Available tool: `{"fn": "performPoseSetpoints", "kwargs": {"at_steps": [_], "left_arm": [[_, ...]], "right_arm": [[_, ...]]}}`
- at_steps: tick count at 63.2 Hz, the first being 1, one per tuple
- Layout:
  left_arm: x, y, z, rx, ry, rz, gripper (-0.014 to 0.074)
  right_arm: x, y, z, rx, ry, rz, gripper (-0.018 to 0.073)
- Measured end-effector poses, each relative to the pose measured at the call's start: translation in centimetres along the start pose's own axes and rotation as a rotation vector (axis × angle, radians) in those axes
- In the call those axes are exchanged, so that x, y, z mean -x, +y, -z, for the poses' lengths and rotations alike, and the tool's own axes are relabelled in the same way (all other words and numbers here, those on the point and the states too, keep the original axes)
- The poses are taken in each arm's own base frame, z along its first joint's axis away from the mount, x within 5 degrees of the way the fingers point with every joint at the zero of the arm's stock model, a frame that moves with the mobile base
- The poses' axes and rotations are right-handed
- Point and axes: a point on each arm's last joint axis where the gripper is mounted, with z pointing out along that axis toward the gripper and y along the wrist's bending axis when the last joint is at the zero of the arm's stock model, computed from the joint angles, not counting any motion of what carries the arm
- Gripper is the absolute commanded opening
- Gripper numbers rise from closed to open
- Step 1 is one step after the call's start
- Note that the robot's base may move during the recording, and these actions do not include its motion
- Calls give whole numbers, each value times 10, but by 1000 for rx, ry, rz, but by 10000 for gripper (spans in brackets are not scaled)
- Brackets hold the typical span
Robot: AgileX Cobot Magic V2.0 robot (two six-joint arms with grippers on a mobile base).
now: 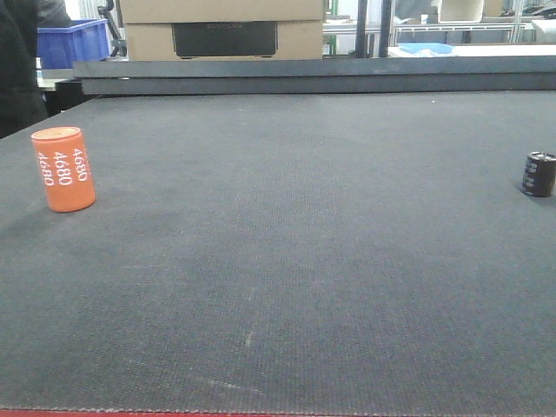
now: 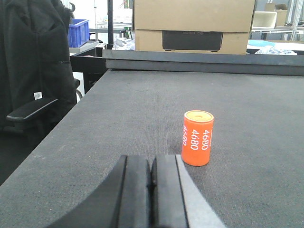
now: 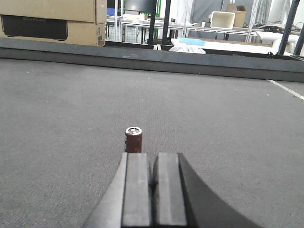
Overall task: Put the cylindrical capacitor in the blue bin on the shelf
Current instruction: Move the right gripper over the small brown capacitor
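Observation:
A small dark cylindrical capacitor [image 1: 539, 174] stands upright on the grey mat at the far right. In the right wrist view it [image 3: 133, 139] looks dark brown with a silver top, just beyond my right gripper [image 3: 154, 159] and slightly left of it. My right gripper is shut and empty. An orange cylinder [image 1: 62, 169] marked 4680 stands upright at the left. My left gripper [image 2: 152, 161] is shut and empty, with the orange cylinder [image 2: 197, 137] a little ahead to its right. The blue bin and the steel shelf are in view.
The grey mat table [image 1: 287, 261] ends in a raised dark ledge [image 1: 313, 74] at the back. A cardboard box [image 1: 224, 30] stands behind it. A ribbed blue crate [image 1: 74, 42] sits far left. A black chair [image 2: 33, 71] stands off the left edge.

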Motion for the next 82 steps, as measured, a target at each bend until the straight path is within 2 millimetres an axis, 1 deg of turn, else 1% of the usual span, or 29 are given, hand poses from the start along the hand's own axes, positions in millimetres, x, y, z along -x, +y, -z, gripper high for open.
{"fn": "performPoseSetpoints", "kwargs": {"at_steps": [36,55,61,68,74,77,81,82], "left_arm": [[1,0,0,0,-6,0,-111],[9,0,0,1,-102,0,-111],[12,0,1,1,-128,9,-111],[18,1,2,3,-194,70,-111],[26,2,3,4,-236,119,-111],[37,2,6,0,-257,123,-111],[58,1,11,-8,-273,125,-111],[62,1,13,-11,-266,125,-111]], "right_arm": [[0,0,0,0,0,0,-155],[0,0,0,0,-3,0,-155],[3,0,0,-3,-36,0,-155],[11,-1,1,-9,-127,-13,-155],[20,-2,2,-17,-211,-85,-155],[29,-3,4,-16,-237,-106,-155],[49,-3,9,-7,-263,-122,-155],[57,-2,12,-2,-271,-125,-155]]}}
